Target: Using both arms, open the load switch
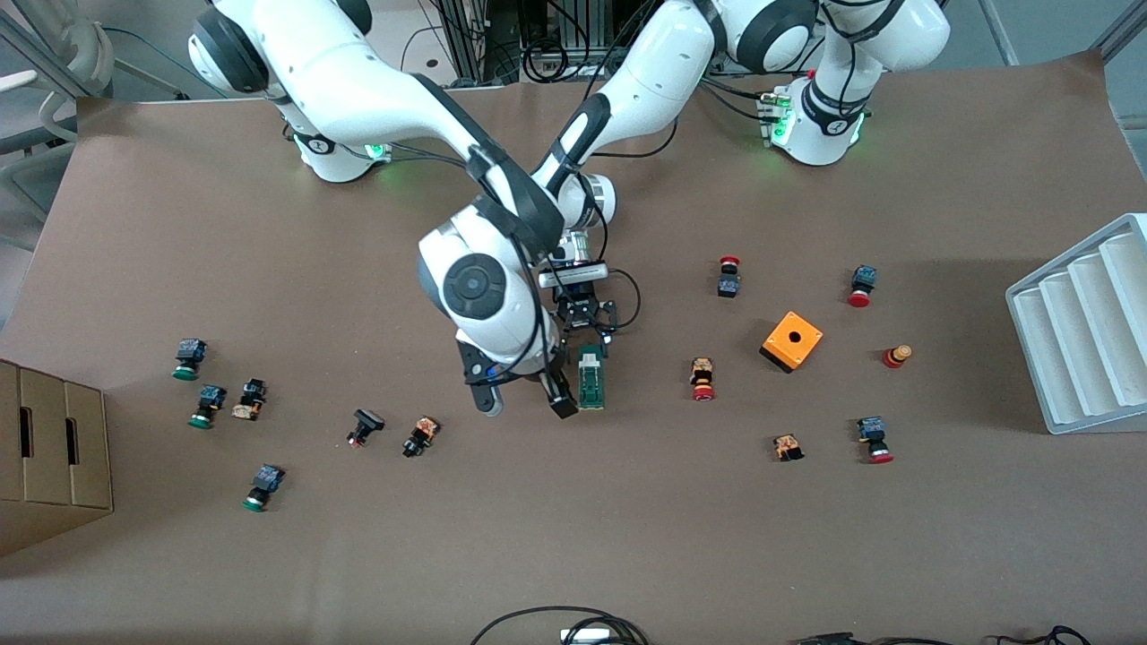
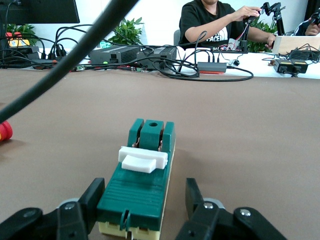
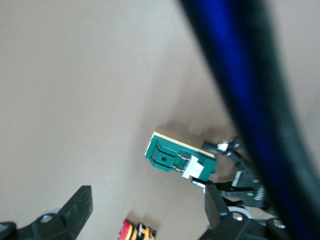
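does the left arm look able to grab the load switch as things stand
Probably yes: the left pincer is open, its fingers straddling one end of the load switch on the table. Nothing lies between them.

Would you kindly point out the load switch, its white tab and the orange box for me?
load switch (image 1: 590, 380): front view, middle of its green body.
white tab (image 2: 143, 159): left wrist view, top face of the tab.
orange box (image 1: 792, 340): front view, top face beside the hole.

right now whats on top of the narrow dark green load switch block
A white plastic tab sits across the top of the narrow dark green load switch block, with a small round hole farther along. The block lies on the brown table; its underside is hidden.
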`<state>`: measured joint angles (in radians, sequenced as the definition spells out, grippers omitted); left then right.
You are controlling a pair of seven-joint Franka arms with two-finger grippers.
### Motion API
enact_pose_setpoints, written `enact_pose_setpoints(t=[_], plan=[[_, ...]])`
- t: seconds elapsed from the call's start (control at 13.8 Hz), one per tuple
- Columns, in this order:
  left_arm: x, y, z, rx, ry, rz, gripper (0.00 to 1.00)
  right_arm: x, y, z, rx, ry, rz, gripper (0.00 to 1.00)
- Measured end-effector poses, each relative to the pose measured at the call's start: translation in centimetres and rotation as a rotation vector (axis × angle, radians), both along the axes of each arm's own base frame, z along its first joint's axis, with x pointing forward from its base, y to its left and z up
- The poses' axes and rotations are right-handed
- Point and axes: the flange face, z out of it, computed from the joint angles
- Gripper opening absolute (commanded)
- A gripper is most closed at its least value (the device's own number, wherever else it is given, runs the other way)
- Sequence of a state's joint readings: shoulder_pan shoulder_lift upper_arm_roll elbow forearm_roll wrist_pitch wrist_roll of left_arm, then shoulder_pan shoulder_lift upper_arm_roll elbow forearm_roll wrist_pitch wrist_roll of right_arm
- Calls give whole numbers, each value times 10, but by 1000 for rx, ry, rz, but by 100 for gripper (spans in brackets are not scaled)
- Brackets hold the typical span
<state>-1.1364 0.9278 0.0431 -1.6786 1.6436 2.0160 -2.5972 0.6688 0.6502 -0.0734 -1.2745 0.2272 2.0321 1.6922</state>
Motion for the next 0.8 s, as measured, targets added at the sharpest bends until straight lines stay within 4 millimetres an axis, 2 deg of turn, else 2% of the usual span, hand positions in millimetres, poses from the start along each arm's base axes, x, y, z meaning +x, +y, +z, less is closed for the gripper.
enact_pose_setpoints(t=[0.22,0.51,0.8], plan=[[-5,-8,3,-22,2,-8,100,4,-42,52,-11,13,157,100],[-8,-8,2,-21,6,-9,100,8,-117,120,-7,10,351,100],[-15,-1,-6,-1,17,-10,100,-14,-193,173,14,-19,575,100]])
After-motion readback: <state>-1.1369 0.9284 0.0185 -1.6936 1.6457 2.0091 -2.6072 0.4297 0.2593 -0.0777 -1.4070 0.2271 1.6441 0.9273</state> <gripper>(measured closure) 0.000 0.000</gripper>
